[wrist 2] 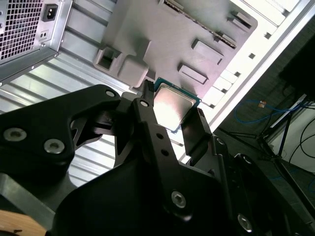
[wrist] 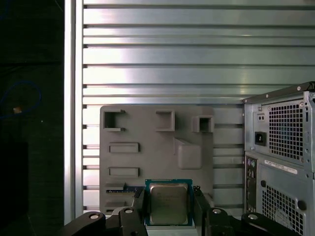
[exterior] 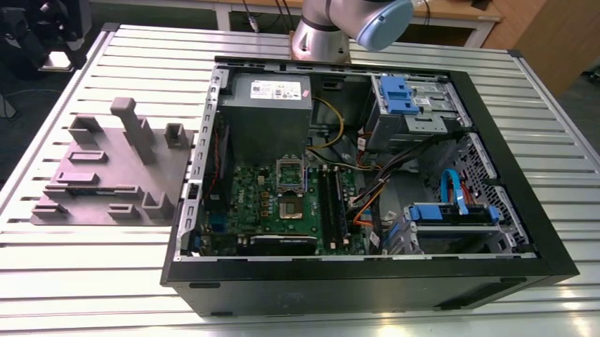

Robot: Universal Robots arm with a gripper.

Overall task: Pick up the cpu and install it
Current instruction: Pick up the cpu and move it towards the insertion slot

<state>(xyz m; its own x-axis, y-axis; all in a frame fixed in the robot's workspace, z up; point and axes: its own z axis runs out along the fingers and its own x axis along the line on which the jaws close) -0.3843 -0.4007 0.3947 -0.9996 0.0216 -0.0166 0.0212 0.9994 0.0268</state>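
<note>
Gripper (wrist: 169, 193) was closed on the cpu (wrist: 168, 204), with 1 finger on each of 2 opposite edges. The black fingers (wrist: 199, 202) pinched the thin sides, so the silver top faced the camera unobstructed. That probably kept the chip flat and left the underside contacts untouched.

The cpu hung in the air above the grey fixture (wrist: 157, 147), over its near edge in the first wrist view. It looked big against the fixture's pockets, so I judged it well clear of the fixture, not seated. The second wrist view showed the same: the cpu (wrist 2: 173, 110) clamped between the jaws, and the fixture (wrist 2: 162, 39) far behind it.

The pick looked done and the install was not.

The fixture (exterior: 112, 175) sat on the slatted metal table (exterior: 94, 267). The open computer case (exterior: 375, 277) lay on its side just beside the fixture, on the exterior view's right of it. That left the motherboard (exterior: 272, 203) facing up for top-down access. The arm's base (exterior: 324, 31) stood beyond the case, farther from the fixture.

Writing:
- The cpu lid carried faint etched print, too dim to tell.
- The power supply (exterior: 270, 105), in the case corner nearest the arm, had a white label with small print, too small to tell.
- The fixture had no markings.
</note>
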